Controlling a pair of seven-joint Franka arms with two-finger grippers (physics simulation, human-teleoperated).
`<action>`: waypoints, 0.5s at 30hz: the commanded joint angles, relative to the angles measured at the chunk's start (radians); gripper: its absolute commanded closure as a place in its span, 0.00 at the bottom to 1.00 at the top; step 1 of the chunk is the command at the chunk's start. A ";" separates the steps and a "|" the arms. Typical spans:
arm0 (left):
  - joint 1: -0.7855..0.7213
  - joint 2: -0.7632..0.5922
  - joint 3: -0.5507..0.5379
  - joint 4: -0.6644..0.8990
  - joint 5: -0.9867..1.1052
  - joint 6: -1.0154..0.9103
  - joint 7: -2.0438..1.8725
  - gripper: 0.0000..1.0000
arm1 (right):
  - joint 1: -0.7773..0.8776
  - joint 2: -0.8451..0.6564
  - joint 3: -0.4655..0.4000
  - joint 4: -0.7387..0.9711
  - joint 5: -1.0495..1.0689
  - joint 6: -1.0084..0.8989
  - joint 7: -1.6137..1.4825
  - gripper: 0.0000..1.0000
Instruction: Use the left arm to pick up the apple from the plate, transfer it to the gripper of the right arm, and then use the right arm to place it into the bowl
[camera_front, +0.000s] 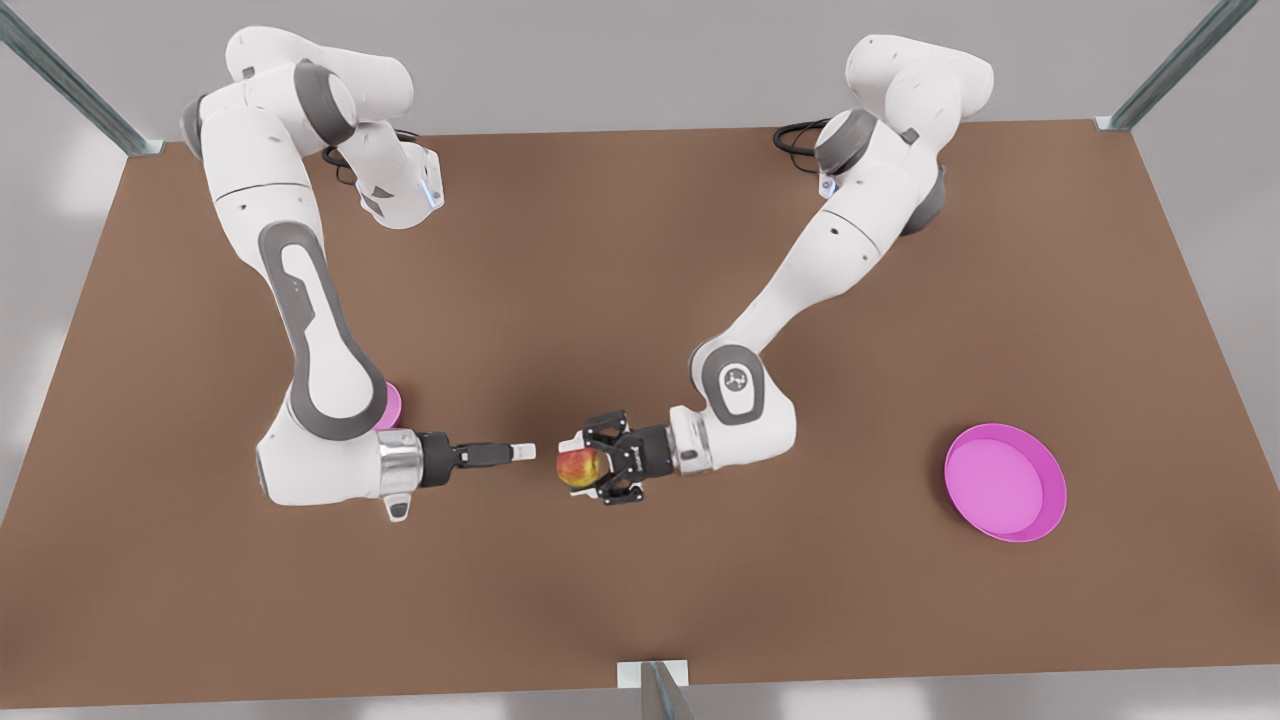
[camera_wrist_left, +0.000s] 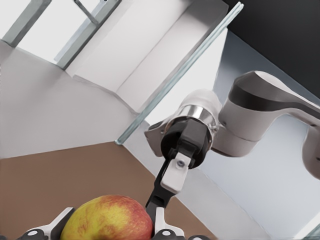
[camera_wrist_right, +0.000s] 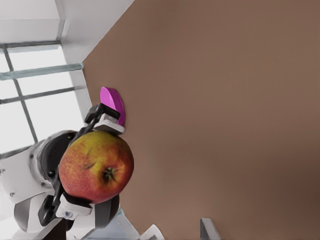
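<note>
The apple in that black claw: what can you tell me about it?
The small round red-and-yellow apple looks smooth and whole, its red skin blushing to yellow, with a dark dimple facing the right arm's slim white-tipped gripper. It hangs above the brown table, clamped in the left arm's black skeletal claw gripper. The white-tipped gripper points at it, just short of touching.

red-yellow apple (camera_front: 579, 467) mid-air, plate (camera_front: 1005, 482) bare

Over the middle of the flat brown table (camera_front: 640, 250), nearer its front edge, the small round red-yellow apple (camera_front: 580, 467) sits in the black skeletal left gripper (camera_front: 590, 462). The slim white-tipped right gripper (camera_front: 522, 452) is just beside it, on the front view's left. The wide shallow pink plate (camera_front: 1040, 525) lies well apart by the table's edge on the front view's right. The small deep pink bowl (camera_front: 393, 405) is tucked behind the right arm, toward the opposite edge.
</note>
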 joint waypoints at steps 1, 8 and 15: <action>-0.008 0.006 -0.002 0.008 -0.019 0.063 0.654 0.27 | -0.005 0.014 0.014 -0.002 0.067 0.103 -0.312 0.00; -0.028 0.011 -0.002 0.017 -0.019 0.089 0.654 0.27 | -0.042 0.020 0.060 -0.107 0.185 0.080 -0.441 0.00; -0.028 0.011 -0.002 0.017 -0.019 0.089 0.652 0.27 | -0.117 0.071 0.074 -0.100 0.358 -0.106 -0.647 0.00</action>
